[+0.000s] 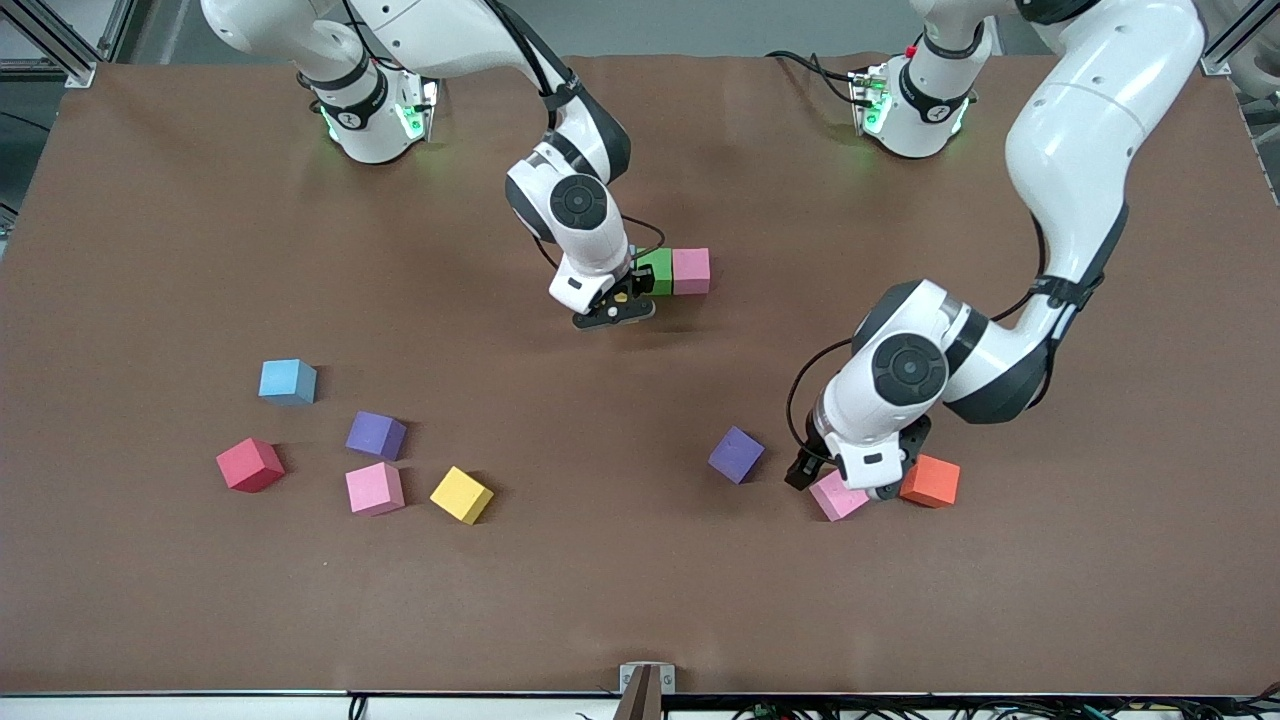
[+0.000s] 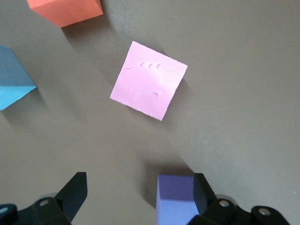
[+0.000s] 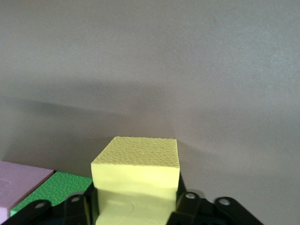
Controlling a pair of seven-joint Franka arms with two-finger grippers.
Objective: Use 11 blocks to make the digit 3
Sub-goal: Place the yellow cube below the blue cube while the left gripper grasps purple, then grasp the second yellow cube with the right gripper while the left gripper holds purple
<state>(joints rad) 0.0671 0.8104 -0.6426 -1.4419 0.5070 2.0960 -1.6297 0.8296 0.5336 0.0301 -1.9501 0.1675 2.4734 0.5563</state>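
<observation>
My right gripper (image 1: pixel 612 306) is opening around a yellow cube (image 3: pixel 136 174), low beside a green cube (image 1: pixel 655 272) that touches a pink cube (image 1: pixel 691 270) mid-table. Both also show in the right wrist view, green (image 3: pixel 51 190) and pink (image 3: pixel 18 187). My left gripper (image 1: pixel 845 482) is open over a pink cube (image 1: pixel 838 497), between an orange cube (image 1: pixel 930 481) and a purple cube (image 1: pixel 736 454). The left wrist view shows the gripper (image 2: pixel 139 194) open, with the pink cube (image 2: pixel 149 80), orange cube (image 2: pixel 65 9), a light blue cube (image 2: pixel 11 77) and the purple cube (image 2: pixel 176 199) by one finger.
Toward the right arm's end, nearer the front camera, lie loose cubes: light blue (image 1: pixel 288 381), red (image 1: pixel 250 465), purple (image 1: pixel 376 435), pink (image 1: pixel 375 488) and yellow (image 1: pixel 461 495). The brown table (image 1: pixel 640 600) carries them all.
</observation>
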